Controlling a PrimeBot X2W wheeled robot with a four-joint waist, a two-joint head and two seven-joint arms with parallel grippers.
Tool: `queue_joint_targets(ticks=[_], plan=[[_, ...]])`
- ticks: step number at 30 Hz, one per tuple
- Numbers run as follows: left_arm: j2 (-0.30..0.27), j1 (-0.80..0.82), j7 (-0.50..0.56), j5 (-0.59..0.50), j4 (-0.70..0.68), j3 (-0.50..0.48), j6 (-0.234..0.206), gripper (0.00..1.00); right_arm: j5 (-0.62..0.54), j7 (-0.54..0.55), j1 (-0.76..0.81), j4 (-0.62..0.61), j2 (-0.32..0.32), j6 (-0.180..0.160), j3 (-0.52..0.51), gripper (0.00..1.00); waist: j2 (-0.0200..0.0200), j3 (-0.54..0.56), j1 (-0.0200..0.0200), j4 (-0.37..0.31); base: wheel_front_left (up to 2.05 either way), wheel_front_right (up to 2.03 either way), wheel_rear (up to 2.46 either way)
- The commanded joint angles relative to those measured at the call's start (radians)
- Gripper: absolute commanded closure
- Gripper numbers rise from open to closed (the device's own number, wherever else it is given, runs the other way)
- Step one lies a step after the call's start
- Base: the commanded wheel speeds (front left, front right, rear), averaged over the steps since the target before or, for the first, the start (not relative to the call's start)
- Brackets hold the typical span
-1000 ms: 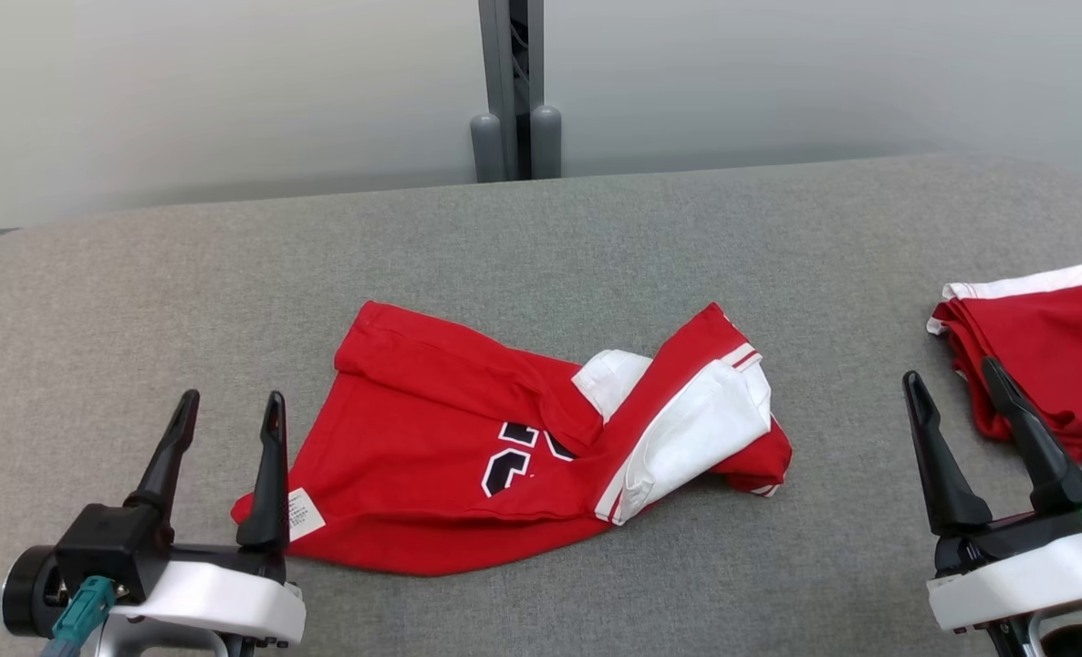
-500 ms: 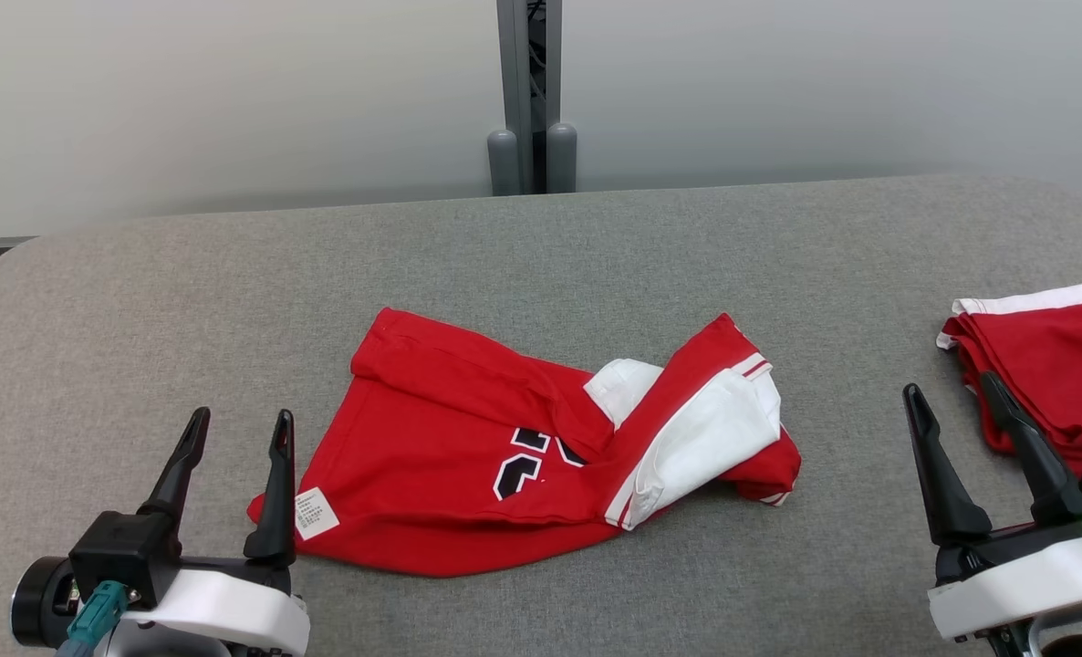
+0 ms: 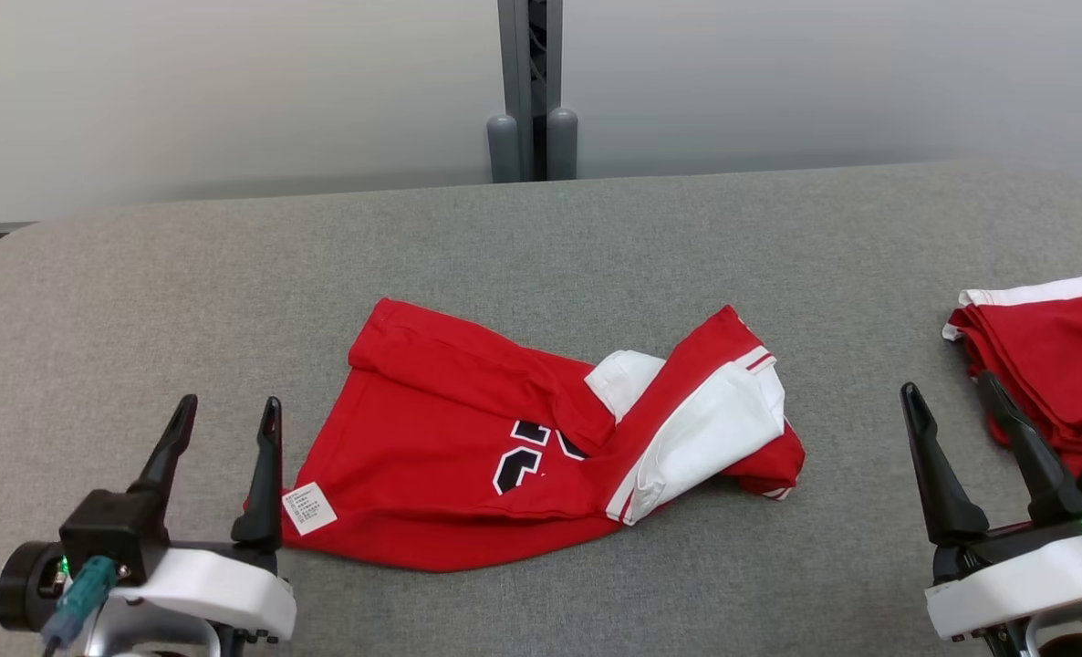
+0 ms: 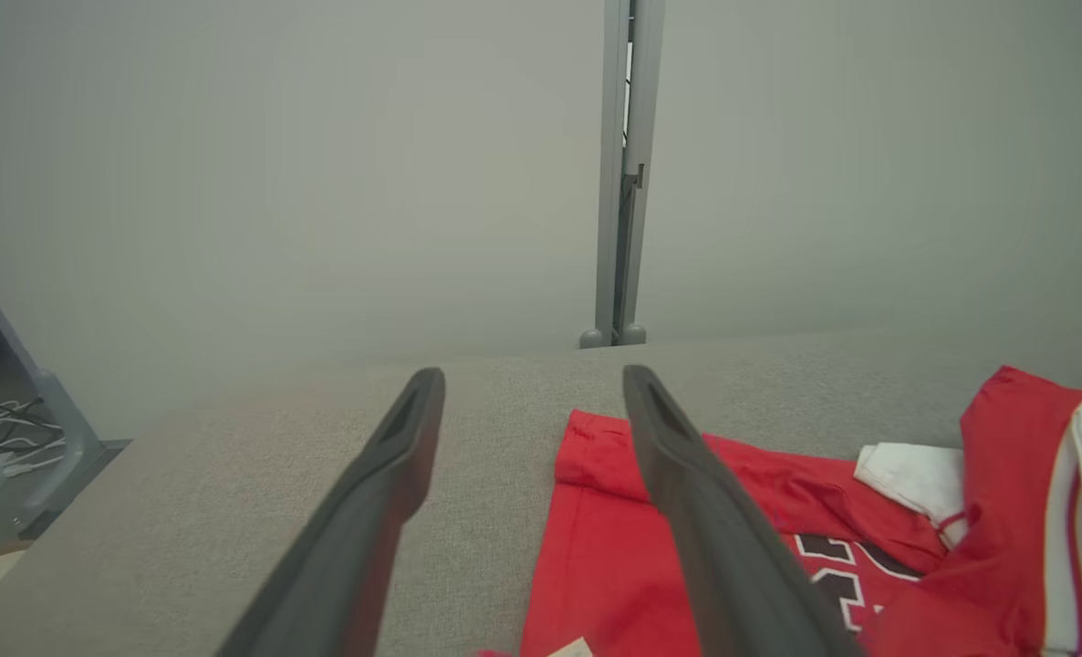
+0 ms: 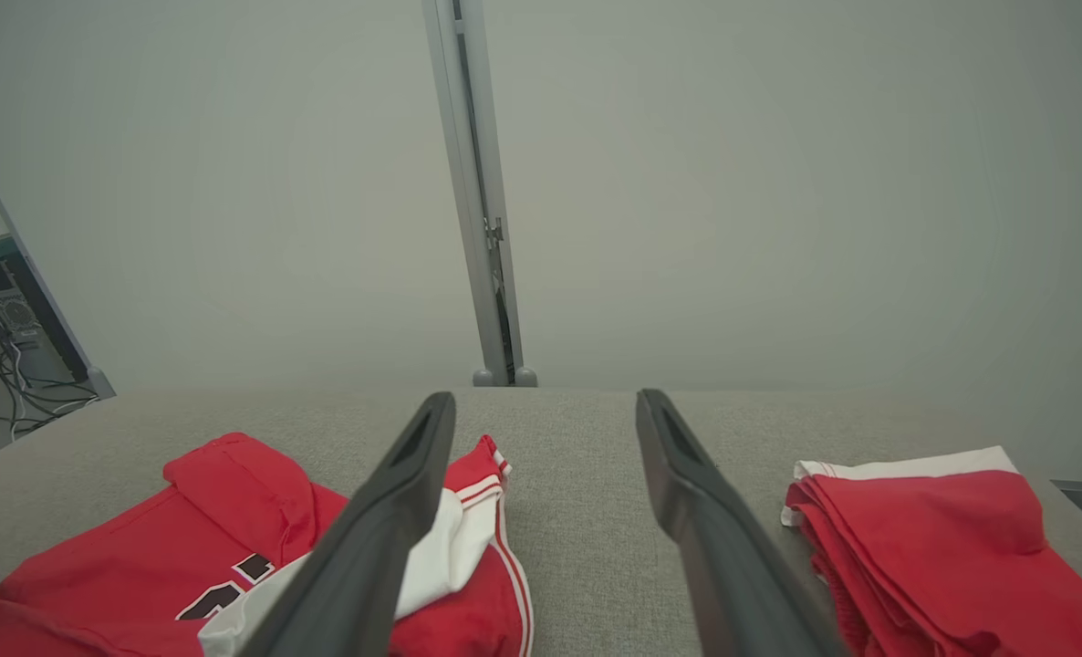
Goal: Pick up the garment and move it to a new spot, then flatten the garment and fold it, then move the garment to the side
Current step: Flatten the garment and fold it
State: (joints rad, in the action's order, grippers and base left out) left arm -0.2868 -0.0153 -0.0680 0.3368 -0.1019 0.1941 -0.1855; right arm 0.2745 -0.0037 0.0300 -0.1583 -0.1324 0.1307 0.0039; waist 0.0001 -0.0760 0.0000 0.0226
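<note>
Crumpled red garment (image 3: 504,447) lying on grey counter (image 3: 140,301), left claw (image 3: 226,429) and right claw (image 3: 950,412) both hovering spread, gripping nothing

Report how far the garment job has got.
Done: nothing on the red jersey; it lies crumpled in the middle of the table, a white-trimmed part flopped over it. A folded red garment at the right edge looks like a separate piece. In hand: nothing; the left gripper and right gripper are open and empty, the left one beside the jersey's tagged corner. Left: pick up, relocate, flatten, fold, set aside.
</note>
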Motion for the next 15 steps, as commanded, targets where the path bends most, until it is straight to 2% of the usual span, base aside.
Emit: queue_joint_targets(ticks=[1, 8, 15], plan=[[-0.013, 0.025, 0.032, 0.011, 0.017, -0.007, -0.001, 0.00, 0.004, 0.003, -0.008, -0.008, -0.004, 0.000, 0.000, 0.00, -0.0001, -0.012, 0.0000, 0.001, 0.00, 0.00, 0.00], [-0.035, 0.072, 0.175, 0.091, 0.135, -0.011, 0.037, 0.00, 0.007, 0.003, -0.044, -0.004, -0.012, 0.000, 0.027, 0.00, -0.0001, -0.078, 0.0000, -0.015, 0.00, 0.00, 0.00], [-0.016, 0.099, 0.221, 0.176, 0.272, -0.023, 0.077, 0.00, 0.016, -0.020, -0.069, 0.027, -0.013, 0.000, 0.042, 0.00, -0.0001, -0.124, 0.0000, -0.033, 0.00, 0.00, 0.00]])
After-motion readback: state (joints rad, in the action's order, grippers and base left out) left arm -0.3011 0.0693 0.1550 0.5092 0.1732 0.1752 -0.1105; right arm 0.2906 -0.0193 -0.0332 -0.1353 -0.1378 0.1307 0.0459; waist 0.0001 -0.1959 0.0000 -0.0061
